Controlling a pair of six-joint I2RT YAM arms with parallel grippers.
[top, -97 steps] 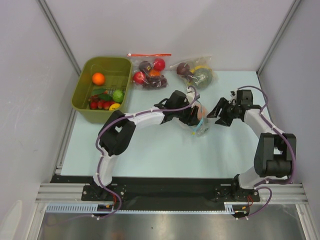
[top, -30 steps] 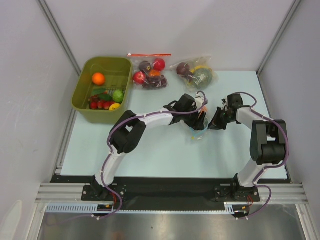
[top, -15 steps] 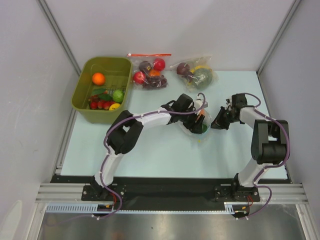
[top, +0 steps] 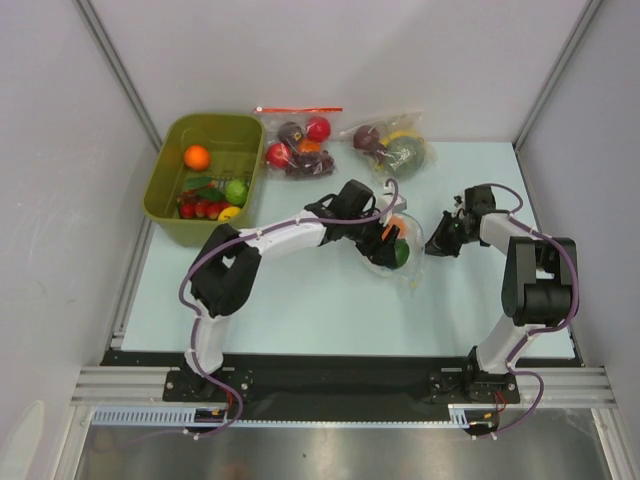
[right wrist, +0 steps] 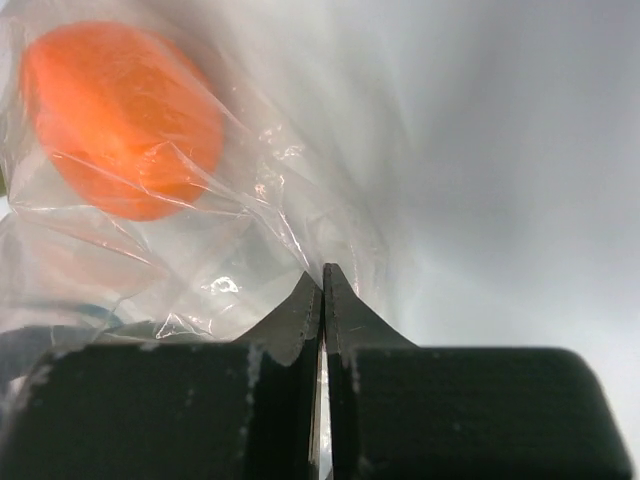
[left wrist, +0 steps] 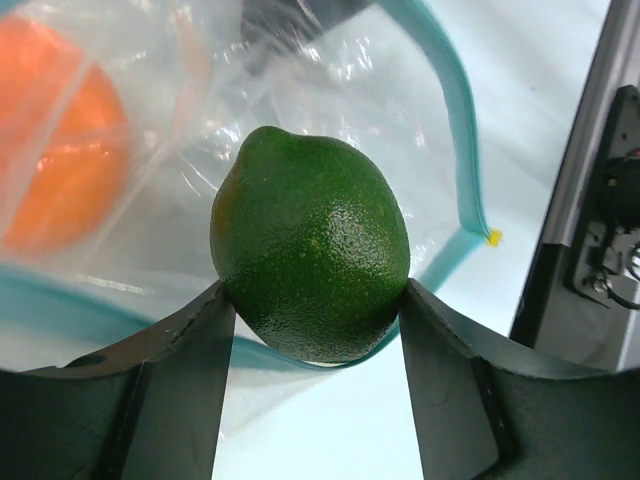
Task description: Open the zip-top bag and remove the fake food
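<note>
The zip-top bag (top: 408, 262), clear with a light-blue zip strip (left wrist: 462, 130), lies mid-table with its mouth wide. My left gripper (top: 392, 248) is at that mouth, shut on a dark green fruit (left wrist: 312, 255) of the fake food, one finger pressing each side of it. The fruit sits just over the zip rim. An orange fruit (left wrist: 60, 160) stays inside the bag behind it. My right gripper (top: 432, 245) is at the bag's right edge, its tips (right wrist: 322, 285) shut on the crinkly plastic (right wrist: 280, 200), with the orange fruit (right wrist: 125, 115) beyond.
An olive bin (top: 165, 190) at the back left holds an orange fruit, green and yellow ones and small red tomatoes. Two other filled clear bags lie at the back: one with a red-orange zip (top: 300, 140), one further right (top: 395, 145).
My left gripper has closed on the dark green fruit, which now shows at the bag's mouth. The right gripper has closed on the bag's edge.
</note>
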